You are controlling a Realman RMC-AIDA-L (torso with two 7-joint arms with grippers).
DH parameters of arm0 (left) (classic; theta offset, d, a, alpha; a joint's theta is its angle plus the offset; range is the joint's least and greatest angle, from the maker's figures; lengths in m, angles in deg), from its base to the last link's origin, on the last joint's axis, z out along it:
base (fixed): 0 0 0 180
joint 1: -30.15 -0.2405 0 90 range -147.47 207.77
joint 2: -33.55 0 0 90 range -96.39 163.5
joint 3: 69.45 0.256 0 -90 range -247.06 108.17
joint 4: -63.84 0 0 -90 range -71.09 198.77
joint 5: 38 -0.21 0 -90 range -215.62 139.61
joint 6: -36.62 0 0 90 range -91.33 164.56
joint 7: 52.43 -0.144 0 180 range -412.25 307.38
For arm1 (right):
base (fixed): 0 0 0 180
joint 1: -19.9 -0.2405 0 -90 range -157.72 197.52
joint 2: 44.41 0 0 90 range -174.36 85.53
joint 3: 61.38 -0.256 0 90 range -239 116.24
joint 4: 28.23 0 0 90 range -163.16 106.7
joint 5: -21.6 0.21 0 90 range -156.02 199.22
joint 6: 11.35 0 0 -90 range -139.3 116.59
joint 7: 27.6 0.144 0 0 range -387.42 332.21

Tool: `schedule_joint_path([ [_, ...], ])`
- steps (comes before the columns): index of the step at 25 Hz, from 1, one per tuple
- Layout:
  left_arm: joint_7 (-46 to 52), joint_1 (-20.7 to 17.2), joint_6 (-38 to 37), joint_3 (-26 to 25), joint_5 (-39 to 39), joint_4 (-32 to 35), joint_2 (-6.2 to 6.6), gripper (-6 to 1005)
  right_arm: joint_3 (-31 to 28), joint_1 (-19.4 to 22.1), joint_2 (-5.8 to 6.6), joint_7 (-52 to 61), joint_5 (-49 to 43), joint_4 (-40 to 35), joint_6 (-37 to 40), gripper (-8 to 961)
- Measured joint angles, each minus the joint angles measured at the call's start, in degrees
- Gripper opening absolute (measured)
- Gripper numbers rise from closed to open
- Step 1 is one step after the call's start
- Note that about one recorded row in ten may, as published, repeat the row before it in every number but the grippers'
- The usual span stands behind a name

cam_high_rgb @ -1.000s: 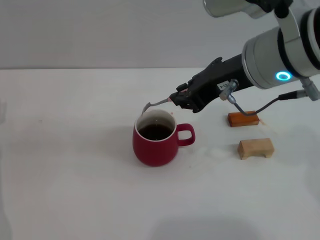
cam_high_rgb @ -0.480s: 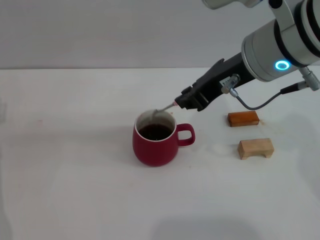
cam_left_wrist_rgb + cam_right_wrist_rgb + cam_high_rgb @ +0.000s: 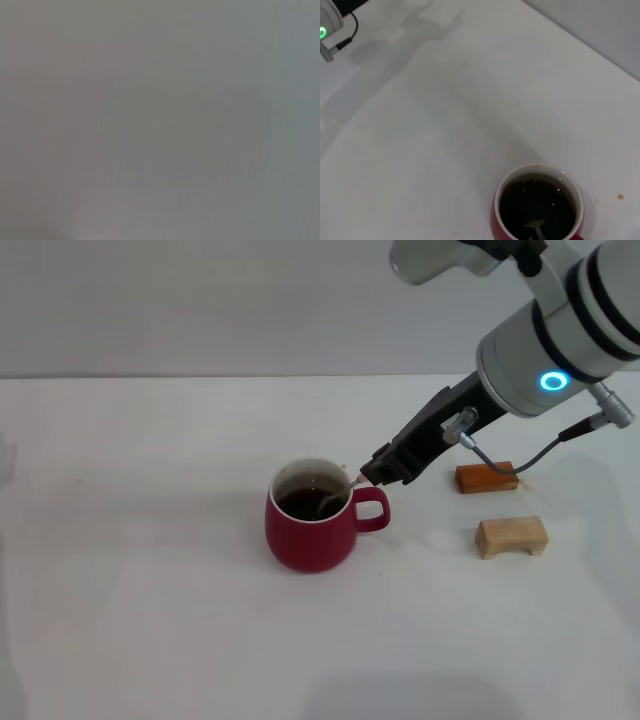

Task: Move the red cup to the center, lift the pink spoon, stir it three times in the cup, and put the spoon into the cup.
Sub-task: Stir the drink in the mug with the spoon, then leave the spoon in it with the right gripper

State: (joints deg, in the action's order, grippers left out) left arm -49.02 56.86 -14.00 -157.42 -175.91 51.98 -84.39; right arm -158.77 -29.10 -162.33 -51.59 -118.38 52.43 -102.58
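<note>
Red cup (image 3: 310, 530) holds dark liquid — right gripper (image 3: 368, 478) jaws clamp the dipped pink spoon (image 3: 334, 496).

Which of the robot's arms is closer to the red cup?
The right. Its gripper is at the red cup, just above the handle side of its rim, holding the pink spoon. The left arm is farther away.
</note>
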Motion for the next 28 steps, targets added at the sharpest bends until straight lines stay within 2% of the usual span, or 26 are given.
schedule_joint_path([
  [9,1.0,0.1,0.0,0.0,-0.1,0.1,-0.01,848,0.0,-4.0,0.18,-2.5,-0.3,-6.7,1.5,186],
  [21,1.0,0.3,0.0,0.1,0.0,0.1,-0.12,847,0.1,-13.3,0.77,-7.0,-0.6,-20.6,5.2,188],
  [23,1.0,0.3,0.0,0.1,0.0,0.1,-0.14,847,0.4,-15.4,0.85,-7.7,-0.7,-22.3,5.7,188],
  [28,1.0,0.4,0.0,0.1,0.0,0.2,-0.18,847,0.5,-17.5,0.86,-8.4,-1.3,-23.9,5.8,189],
])
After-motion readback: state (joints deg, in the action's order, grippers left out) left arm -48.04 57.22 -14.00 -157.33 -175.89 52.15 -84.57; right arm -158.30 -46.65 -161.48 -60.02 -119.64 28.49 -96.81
